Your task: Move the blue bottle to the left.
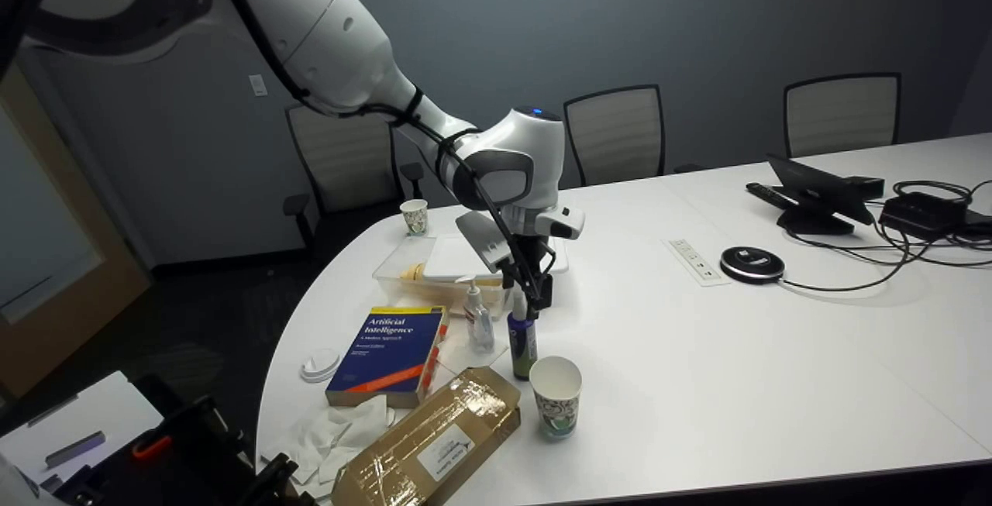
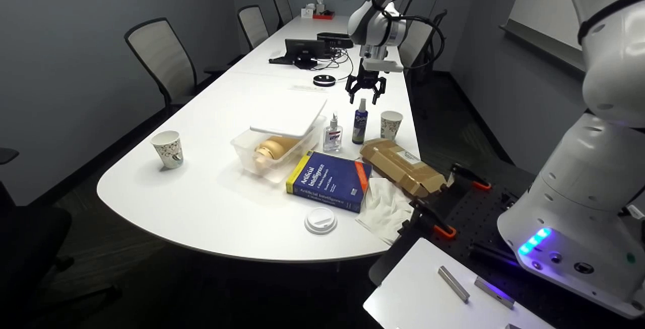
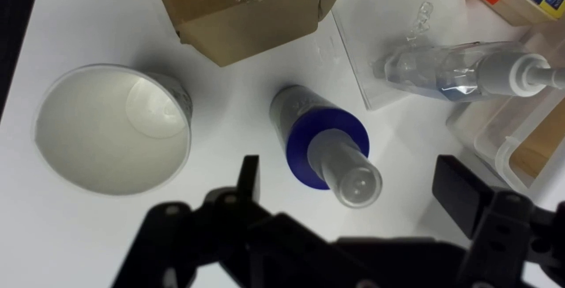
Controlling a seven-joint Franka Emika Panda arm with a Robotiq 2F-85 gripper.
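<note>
The blue bottle stands upright on the white table, dark blue with a pale top. It shows in both exterior views (image 1: 522, 347) (image 2: 360, 126) and in the wrist view (image 3: 304, 155). My gripper (image 2: 363, 101) is open just above the bottle, fingers pointing down. In the wrist view the bottle's pale nozzle lies between the two spread fingertips (image 3: 347, 166), with a gap on each side, so nothing is held. In an exterior view, the fingers (image 1: 525, 301) partly overlap the bottle's top.
A paper cup (image 3: 110, 147) and a cardboard box (image 3: 251, 19) stand close to the bottle. A clear sanitizer bottle (image 2: 332, 137) stands on its other side, near a plastic container (image 2: 274, 170) with a lid. A blue book (image 2: 332, 180), napkins (image 2: 385, 208) and another cup (image 2: 169, 150) lie farther off.
</note>
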